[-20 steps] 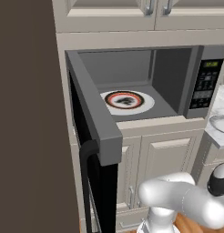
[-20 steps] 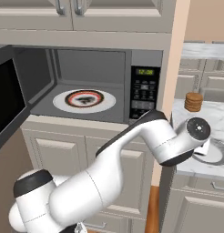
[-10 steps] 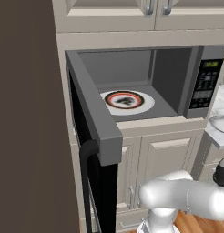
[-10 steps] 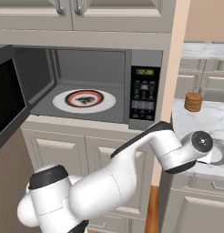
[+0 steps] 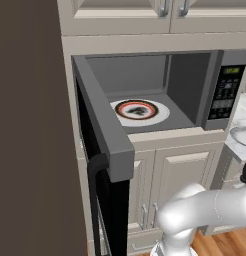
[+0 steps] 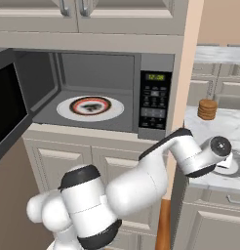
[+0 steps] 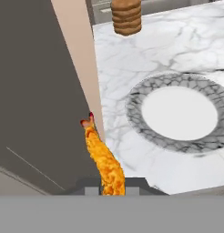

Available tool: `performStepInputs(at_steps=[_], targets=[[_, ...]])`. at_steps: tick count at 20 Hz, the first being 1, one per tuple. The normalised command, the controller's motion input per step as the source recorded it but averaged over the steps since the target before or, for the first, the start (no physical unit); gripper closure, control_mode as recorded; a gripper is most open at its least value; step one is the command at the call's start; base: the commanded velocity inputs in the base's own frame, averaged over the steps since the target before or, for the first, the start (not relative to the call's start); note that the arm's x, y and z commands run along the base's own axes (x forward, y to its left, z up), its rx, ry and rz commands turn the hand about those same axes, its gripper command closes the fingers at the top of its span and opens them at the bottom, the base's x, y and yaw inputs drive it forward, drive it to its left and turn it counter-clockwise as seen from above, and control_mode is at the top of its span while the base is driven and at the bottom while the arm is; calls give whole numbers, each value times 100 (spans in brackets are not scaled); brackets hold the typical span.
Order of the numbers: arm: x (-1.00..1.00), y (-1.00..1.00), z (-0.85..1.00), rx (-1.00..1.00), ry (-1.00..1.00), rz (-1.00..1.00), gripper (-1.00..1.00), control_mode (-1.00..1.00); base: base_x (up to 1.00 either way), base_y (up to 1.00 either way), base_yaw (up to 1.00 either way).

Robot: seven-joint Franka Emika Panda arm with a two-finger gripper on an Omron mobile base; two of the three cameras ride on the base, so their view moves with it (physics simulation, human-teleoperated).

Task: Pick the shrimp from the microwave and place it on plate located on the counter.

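1. The shrimp (image 7: 104,159) is pinched in the gripper (image 7: 111,184): in the hand view it rises orange and crumbed from between the two dark tips at 6 o'clock, its red tail pointing up toward 11 o'clock.
2. The jaws are closed on the shrimp's lower end, one tip on either side of it.
3. The plate (image 7: 180,145) lies on the counter (image 7: 177,50) at about 3 o'clock from the shrimp, near it but apart; its rim is grey and veined, its centre plain white.
4. In the right base view the gripper's end (image 6: 220,146) hangs at the plate's (image 6: 235,168) near edge, above the counter (image 6: 224,119).
5. A stack of brown round cookies (image 7: 126,16) stands on the counter at 12 o'clock, well beyond the plate; it also shows in the right base view (image 6: 207,109).
6. A tan panel edge (image 7: 79,59) runs between the counter and a dark grey wall at 9 o'clock.
7. The microwave (image 5: 195,90) stands with its door (image 5: 102,120) swung wide open.
8. Inside sits a patterned plate (image 5: 140,111) with a red-and-black ring.
9. Its keypad (image 6: 154,100) shows a green display.
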Motion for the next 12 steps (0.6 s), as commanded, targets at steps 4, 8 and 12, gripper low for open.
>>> performStepInputs(at_steps=[4,8,12], targets=[[33,-47,-34,0,0,0,100,-100,0,0,0],[39,-50,-23,0,0,0,100,-100,0,0,0],[28,-22,-24,0,0,0,100,-100,0,0,0]])
